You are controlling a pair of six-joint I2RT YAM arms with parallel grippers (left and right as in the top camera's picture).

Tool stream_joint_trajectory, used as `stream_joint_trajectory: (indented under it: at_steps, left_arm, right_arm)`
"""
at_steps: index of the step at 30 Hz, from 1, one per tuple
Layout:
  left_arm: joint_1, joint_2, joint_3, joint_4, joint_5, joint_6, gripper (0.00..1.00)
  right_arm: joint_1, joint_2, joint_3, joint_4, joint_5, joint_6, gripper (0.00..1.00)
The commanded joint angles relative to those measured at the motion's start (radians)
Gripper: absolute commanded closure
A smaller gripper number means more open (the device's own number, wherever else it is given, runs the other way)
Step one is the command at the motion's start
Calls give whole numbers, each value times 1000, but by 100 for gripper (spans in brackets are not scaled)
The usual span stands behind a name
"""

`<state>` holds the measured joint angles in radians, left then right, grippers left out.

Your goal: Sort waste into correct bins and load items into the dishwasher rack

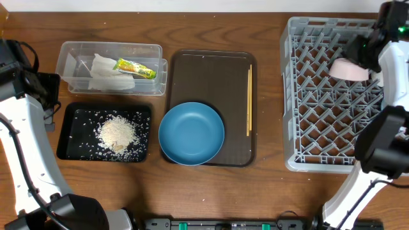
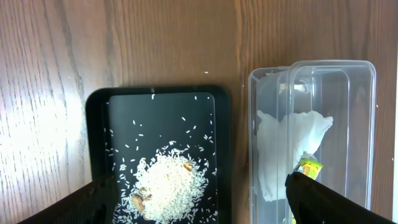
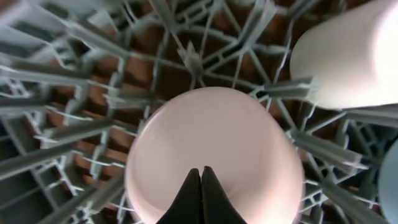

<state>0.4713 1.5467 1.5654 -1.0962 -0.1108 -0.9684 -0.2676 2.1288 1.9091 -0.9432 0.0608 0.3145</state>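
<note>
The grey dishwasher rack (image 1: 300,115) stands at the right. The pink bowl (image 1: 348,69) leans in its far part. My right gripper (image 3: 201,171) is shut with its fingertips pressed together over the pink bowl (image 3: 211,143), nothing between them. A white cup (image 3: 348,56) and the edge of the light-blue bowl (image 3: 390,180) sit beside it. The blue plate (image 1: 191,133) and chopsticks (image 1: 248,101) lie on the brown tray (image 1: 211,70). My left gripper (image 2: 199,182) is open above the black tray (image 2: 96,124) of rice (image 2: 168,183). The clear container (image 2: 367,124) holds the napkin (image 2: 280,149) and the wrapper (image 2: 310,167).
The clear container (image 1: 70,57) and the black tray (image 1: 64,137) sit one behind the other at the table's left. The brown tray lies in the middle. The right arm's base (image 1: 383,144) stands at the table's near edge.
</note>
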Motion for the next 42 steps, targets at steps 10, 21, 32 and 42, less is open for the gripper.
stream_joint_trajectory:
  at_steps: [10,21,32,42]
  left_arm:
    - [4,4,3,-3,-5,2,11]
    - [4,4,3,-2,-5,2,11]
    - [4,4,3,-3,-5,2,11]
    - [4,4,3,-2,-5,2,11]
  right_arm:
    - [3,-84,6,-192,16,7,99]
    - [13,-328,6,-234,-524,2,46]
    - [360,-295,6,-239,-356,-155,7]
    - [625,-225,6,-134,-197,-152,10]
